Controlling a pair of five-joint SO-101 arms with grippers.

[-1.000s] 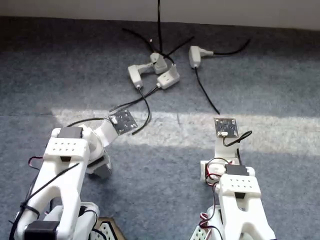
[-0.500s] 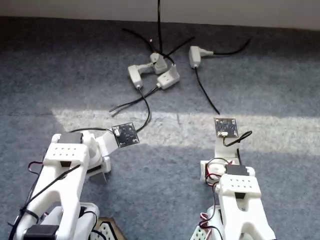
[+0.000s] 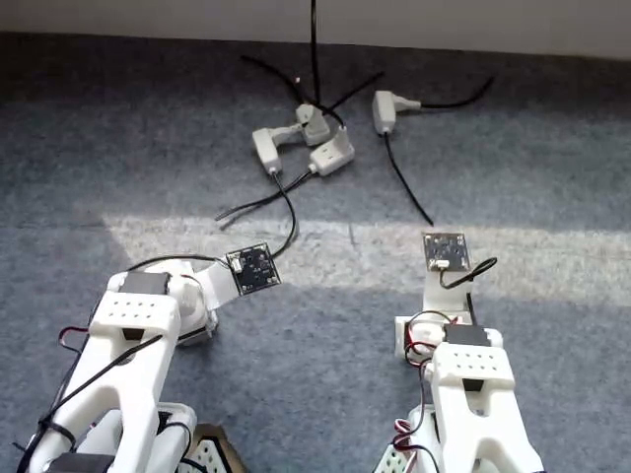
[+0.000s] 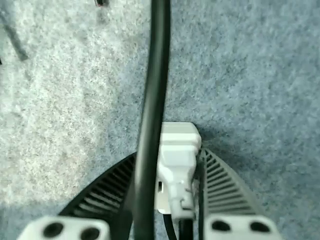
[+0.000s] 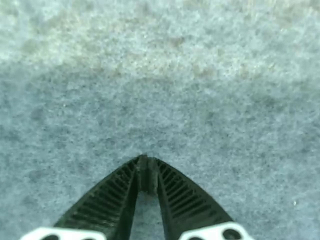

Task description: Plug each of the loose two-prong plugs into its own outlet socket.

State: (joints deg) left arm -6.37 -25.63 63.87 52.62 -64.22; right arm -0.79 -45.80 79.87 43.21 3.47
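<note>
In the left wrist view my left gripper (image 4: 170,156) is shut on a white two-prong plug (image 4: 176,147), one black finger (image 4: 112,192) on each side, just above the blue-grey carpet. A black cable (image 4: 155,85) crosses in front of the plug. The left arm (image 3: 138,315) sits at the near left and covers that gripper from above. My right gripper (image 5: 145,175) is shut with nothing in it, tips low over bare carpet, under the right arm (image 3: 468,370). Far back lie white connector pieces (image 3: 333,153) (image 3: 266,148) (image 3: 314,123) and a separate white plug (image 3: 384,110).
Black cables (image 3: 286,202) run from the back cluster toward the left arm and fan out behind it; another cable (image 3: 406,187) trails from the separate plug. A sunlit band (image 3: 552,261) crosses the carpet. A wall edge (image 3: 473,25) bounds the far side.
The left arm has drawn back toward its base and swung slightly right, its wrist board now nearer and lower. The right arm and the pieces at the back have not moved.
</note>
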